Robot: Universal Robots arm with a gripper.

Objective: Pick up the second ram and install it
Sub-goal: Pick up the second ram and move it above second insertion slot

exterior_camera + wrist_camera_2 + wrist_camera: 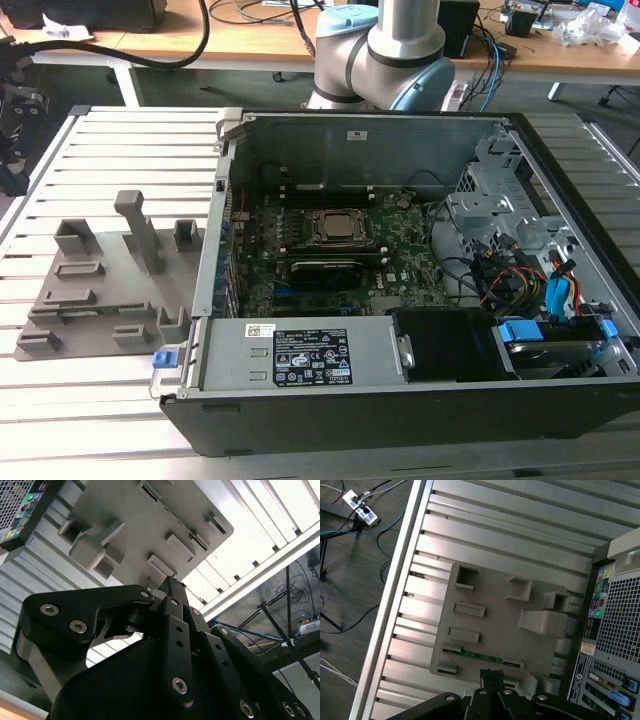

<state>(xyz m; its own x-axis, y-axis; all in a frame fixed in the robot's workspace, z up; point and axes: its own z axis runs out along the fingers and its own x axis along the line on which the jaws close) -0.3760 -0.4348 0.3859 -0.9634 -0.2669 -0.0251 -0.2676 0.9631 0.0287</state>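
Gripper [492, 674] jaws together | second ram [481, 656] flat, long axis toward case [620, 610]

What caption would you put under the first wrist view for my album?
The gripper hovering over a green memory stick lying in its gray holder, beside the computer case.

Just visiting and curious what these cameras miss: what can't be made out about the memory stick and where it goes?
The second ram, first wrist view: its label and chips are too small to make out.
The gray tray, second wrist view: the claw covers a small part of it.
The motherboard, exterior view: its memory slots are too small and dark to tell whether any is filled.
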